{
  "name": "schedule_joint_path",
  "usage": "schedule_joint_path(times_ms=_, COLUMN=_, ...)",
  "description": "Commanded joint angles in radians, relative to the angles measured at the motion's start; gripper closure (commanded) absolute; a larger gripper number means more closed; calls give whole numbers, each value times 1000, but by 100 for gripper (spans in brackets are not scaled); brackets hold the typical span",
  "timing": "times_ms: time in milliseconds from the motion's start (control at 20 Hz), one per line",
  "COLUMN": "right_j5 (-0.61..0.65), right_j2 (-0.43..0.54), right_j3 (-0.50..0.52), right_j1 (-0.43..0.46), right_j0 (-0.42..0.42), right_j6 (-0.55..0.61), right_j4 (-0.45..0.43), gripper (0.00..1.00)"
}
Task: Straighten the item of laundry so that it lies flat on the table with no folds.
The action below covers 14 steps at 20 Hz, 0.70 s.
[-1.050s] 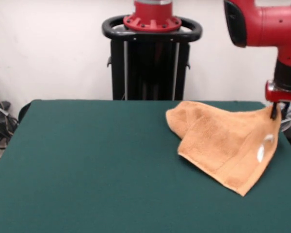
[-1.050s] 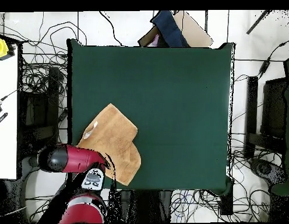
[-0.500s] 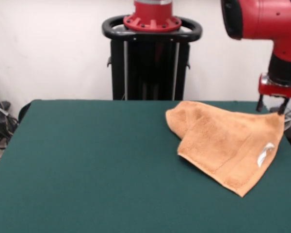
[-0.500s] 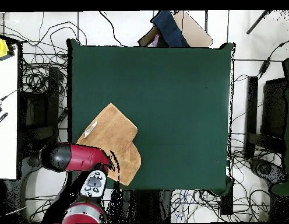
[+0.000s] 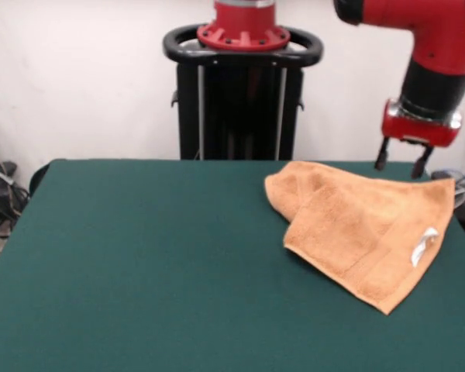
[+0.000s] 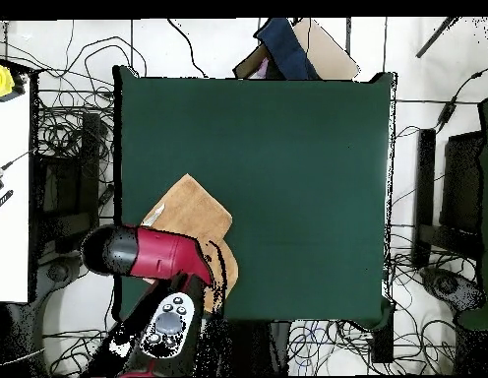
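Table [image 5: 139, 263]: dark green top, bare across its left and middle in the front view.
Towel [image 5: 364, 229]: lies on the table's right side in the front view, close to the far edge and reaching nearly to the right edge; it is not flat — 1 rounded flap at its left end is folded over the main sheet.
Tag [image 5: 425, 244]: small white label near the towel's right edge, facing up.
Gripper [image 5: 401, 160]: hangs in the air above the towel's far right part, its 2 dark fingers spread apart with nothing between them, clear of the cloth.
Risk: the towel sits so near the table's corner that a pull toward that side could drag it over the rim; a pinch that catches both layers at the fold would shift the whole towel and leave the fold in place.
Hard to see: in the overhead view the red arm [image 6: 154, 254] covers much of the towel and the gripper itself — the edge under the fold cannot be made out in either view.
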Motion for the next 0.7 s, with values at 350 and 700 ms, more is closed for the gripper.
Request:
schedule_joint_path(times_ms=350, right_j5=-352, right_j2=-25, right_j3=-13, right_j1=190, right_j0=-67, right_j6=124, right_j4=-125, gripper=0)
schedule_joint_path(times_ms=700, right_j5=-383, right_j2=65, right_j3=-9, right_j1=237, right_j0=-180, right_j6=72, right_j4=-193, gripper=0)
